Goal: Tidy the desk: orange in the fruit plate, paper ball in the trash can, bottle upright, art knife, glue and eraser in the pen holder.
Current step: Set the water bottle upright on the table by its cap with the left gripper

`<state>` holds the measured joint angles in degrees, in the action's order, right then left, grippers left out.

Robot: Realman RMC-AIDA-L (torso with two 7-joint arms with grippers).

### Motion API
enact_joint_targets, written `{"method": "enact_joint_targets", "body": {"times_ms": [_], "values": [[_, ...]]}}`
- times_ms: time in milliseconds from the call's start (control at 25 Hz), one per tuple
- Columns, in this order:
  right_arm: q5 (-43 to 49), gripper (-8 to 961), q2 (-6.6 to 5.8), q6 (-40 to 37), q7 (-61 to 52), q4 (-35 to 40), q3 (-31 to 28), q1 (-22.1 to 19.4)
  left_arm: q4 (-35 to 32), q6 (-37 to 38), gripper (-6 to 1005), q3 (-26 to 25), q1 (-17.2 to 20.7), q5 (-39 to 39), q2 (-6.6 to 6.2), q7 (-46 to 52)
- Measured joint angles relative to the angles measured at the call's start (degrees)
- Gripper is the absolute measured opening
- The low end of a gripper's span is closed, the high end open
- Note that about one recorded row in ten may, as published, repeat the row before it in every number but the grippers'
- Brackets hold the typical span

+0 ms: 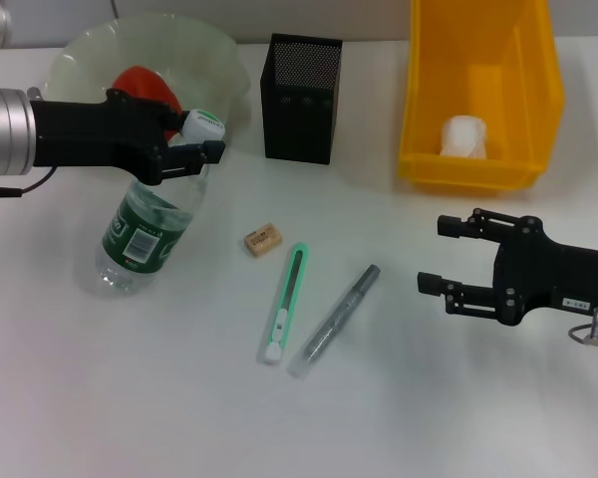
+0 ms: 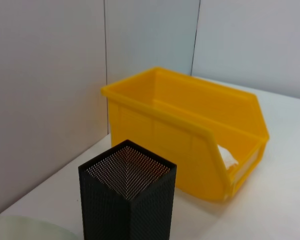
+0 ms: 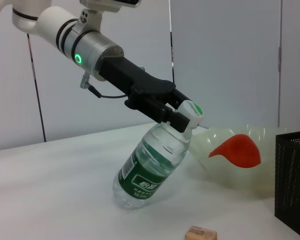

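White desk: left hand point(image 1: 192, 146) grips tilted bottle point(image 1: 143, 234) neck; right hand point(image 1: 446, 256) released.

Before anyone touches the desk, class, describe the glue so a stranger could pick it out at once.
Start at the yellow trash can at the back of the white desk and come forward to the middle, where two slim things lie side by side. The glue is the one nearer the right hand. It is a grey, translucent pen-shaped tube, unlike the flat green and white art knife beside it.
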<state>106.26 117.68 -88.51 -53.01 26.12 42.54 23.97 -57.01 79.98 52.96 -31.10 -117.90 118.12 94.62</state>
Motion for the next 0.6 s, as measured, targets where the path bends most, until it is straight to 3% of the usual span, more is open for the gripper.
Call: {"method": "enact_joint_targets", "body": {"times_ms": [600], "values": [[0.1, 751, 0.46, 0.0, -0.7, 0.4, 0.8, 0.2, -0.3, 0.4, 470, -1.5, 1.9, 3.9, 0.02, -2.8]]}}
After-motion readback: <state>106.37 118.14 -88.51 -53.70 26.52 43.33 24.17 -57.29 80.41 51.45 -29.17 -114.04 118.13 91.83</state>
